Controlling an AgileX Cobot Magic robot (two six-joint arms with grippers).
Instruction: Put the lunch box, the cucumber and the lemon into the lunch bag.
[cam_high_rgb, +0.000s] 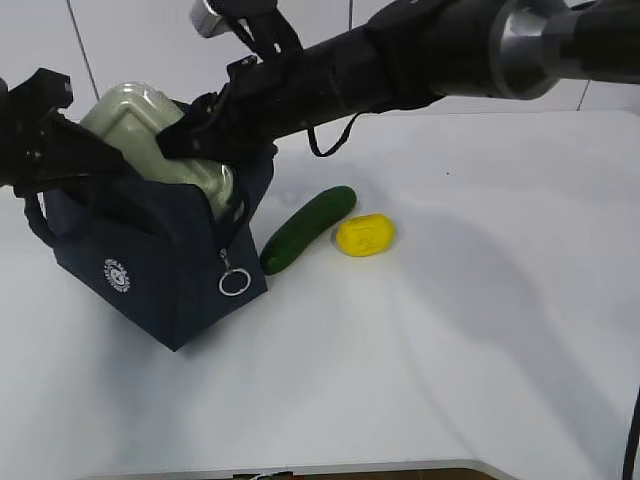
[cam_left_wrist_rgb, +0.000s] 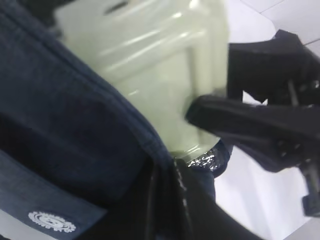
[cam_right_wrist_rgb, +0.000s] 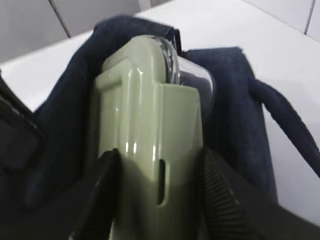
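Looking along the table in the exterior view, one lunch bag stands tilted near the left edge, its mouth open upward. One lunch box sticks halfway out of that mouth, green lid facing up and left. The right gripper reaches across from the upper right and clamps the box by its sides. One cucumber lies just right of the bag, its near end close to the bag's corner, and one lemon sits just beside the cucumber's far side. Right of the lemon the tabletop is bare and wide. The left gripper sits at the bag's left rim, mostly cut off by the frame edge; its grip is hard to make out here.

From the left wrist, the bag's fabric fills the lower left, the box blurred above it. The left gripper has its jaws closed, pinching the bag's rim. The right gripper's dark fingers press the box.

From the right wrist, the box stands on edge inside the bag, held between two black fingers; its lower end is hidden.
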